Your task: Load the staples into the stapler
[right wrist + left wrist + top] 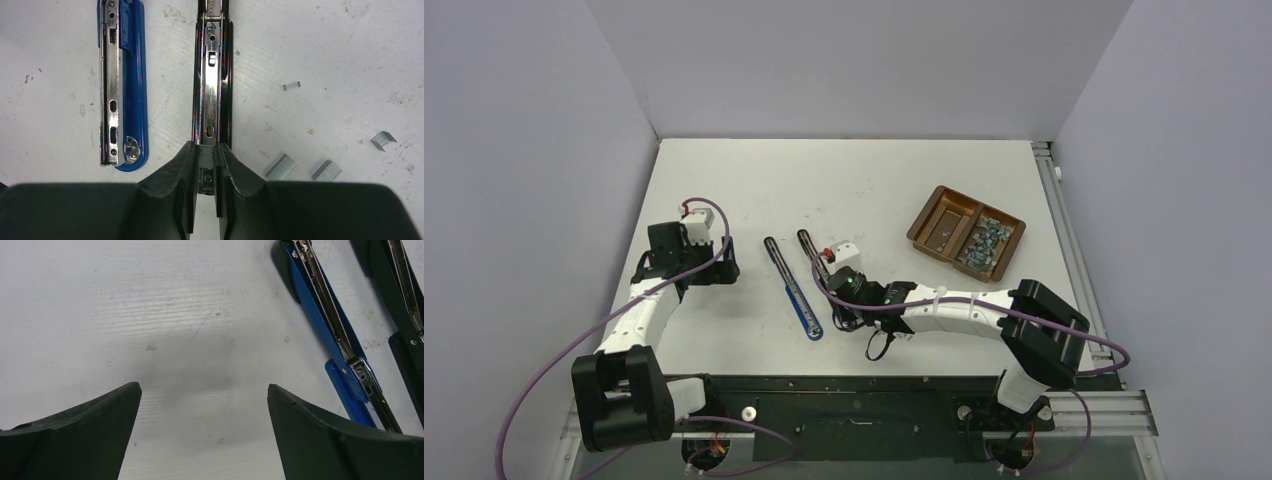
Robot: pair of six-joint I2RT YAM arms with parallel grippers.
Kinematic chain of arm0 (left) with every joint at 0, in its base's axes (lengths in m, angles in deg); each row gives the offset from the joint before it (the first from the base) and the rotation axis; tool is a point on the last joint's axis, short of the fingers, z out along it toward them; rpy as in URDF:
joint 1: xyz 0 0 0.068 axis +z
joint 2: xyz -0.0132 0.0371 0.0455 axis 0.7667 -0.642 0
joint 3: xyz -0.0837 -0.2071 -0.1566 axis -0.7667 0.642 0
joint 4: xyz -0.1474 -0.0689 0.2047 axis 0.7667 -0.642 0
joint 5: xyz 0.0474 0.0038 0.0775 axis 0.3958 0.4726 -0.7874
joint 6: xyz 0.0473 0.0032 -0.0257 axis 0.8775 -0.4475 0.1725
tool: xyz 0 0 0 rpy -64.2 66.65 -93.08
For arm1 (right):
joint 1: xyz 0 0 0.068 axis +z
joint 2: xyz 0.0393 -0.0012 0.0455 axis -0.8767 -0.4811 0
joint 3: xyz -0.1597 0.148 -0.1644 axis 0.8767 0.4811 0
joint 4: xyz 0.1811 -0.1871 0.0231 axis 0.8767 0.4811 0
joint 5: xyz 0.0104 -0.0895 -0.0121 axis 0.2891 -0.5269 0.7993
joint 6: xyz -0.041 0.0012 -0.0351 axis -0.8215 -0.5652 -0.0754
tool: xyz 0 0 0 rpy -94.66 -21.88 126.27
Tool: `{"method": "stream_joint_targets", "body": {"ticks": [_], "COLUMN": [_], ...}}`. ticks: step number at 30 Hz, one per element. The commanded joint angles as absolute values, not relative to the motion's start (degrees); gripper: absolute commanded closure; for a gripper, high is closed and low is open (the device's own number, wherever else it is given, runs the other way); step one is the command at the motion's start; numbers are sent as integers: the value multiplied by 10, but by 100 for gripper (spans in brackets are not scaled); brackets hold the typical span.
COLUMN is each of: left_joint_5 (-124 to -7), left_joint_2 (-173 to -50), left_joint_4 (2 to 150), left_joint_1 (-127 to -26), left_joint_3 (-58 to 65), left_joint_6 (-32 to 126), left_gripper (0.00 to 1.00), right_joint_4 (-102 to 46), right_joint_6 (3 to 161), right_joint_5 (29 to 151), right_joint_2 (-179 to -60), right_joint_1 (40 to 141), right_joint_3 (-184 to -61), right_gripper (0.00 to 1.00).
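Observation:
Two staplers lie opened flat side by side, a blue one and a black one. My right gripper is shut on a short grey strip of staples, held right over the near end of the black stapler's metal channel. Loose staples lie on the table to its right. My left gripper hangs open over bare table, left of the blue stapler, with nothing between its fingers.
A brown two-compartment tray sits at the back right with a heap of staples in its right compartment. Small staple pieces lie nearer the black stapler. Grey walls close in the table on three sides.

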State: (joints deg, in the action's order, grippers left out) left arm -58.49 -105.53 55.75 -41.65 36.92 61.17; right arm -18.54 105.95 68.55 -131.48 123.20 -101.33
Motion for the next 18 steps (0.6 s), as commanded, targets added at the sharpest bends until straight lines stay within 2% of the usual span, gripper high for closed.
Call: {"method": "stream_joint_targets", "body": {"ticks": [1, 18], "left_joint_5": [-572, -569], "left_joint_2": [-1041, -1042], "left_joint_4": [576, 575], "left_joint_1": [-412, -412], "left_joint_3": [347, 343], "left_joint_6": [604, 603], "left_gripper": [4, 4], "right_joint_4": [-205, -201], "right_joint_6": [1067, 1073], "right_joint_5": [668, 672], "right_joint_2": [-1314, -1325], "right_joint_1": [1229, 1223], "right_joint_3": [-1007, -1009], "right_gripper": [92, 92]}}
